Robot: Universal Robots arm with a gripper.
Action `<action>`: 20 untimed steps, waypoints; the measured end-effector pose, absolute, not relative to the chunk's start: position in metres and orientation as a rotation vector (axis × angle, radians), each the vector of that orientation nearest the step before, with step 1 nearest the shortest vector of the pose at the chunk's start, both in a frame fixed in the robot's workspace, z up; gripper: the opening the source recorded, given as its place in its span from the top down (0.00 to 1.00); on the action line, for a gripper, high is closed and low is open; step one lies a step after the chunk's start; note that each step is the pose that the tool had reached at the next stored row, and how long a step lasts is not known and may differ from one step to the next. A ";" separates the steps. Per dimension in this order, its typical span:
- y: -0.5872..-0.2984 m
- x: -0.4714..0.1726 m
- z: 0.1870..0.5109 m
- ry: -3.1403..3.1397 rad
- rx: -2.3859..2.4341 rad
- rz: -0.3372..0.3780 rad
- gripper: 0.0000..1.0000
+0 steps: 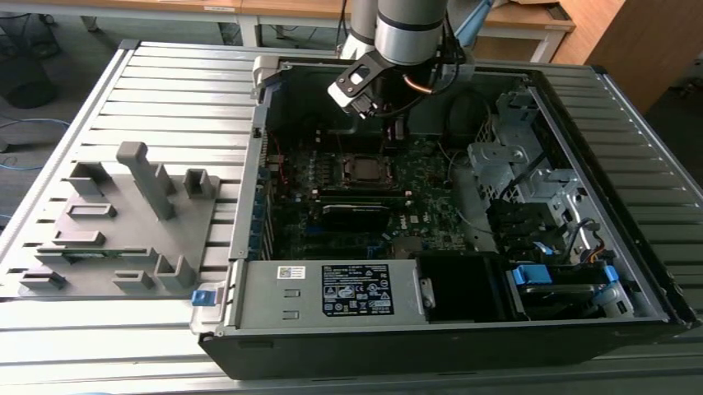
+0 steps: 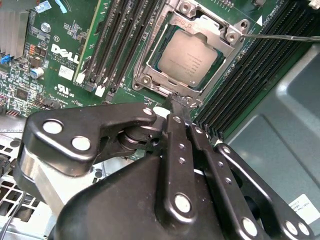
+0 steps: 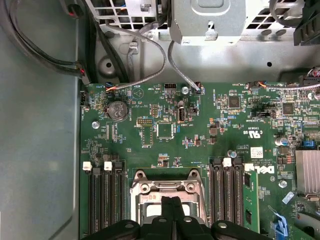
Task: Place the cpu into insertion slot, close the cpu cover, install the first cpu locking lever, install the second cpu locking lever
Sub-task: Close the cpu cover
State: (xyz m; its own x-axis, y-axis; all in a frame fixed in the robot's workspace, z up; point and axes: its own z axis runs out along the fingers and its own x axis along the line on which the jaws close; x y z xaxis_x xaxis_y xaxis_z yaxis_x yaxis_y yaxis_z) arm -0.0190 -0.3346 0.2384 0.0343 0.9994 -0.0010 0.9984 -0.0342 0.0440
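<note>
Silvery cpu cover (image 2: 216, 30) down over cpu (image 2: 192, 57), black fingers (image 2: 173, 145) together beside it

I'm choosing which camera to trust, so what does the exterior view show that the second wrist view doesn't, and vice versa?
Exterior view, not the wrist one: the whole computer case, the grey fixture tray on the exterior view's left of it, and the arm. Second wrist view, not the exterior: the cpu framed by the cpu cover, and a thin metal rod beside them. Both: the insertion slot on the green motherboard.
</note>
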 end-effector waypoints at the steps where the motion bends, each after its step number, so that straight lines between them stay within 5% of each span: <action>1: -0.335 -0.019 0.238 2.160 2.236 0.046 0.89; 20: -0.335 -0.019 0.238 2.172 2.248 0.019 0.89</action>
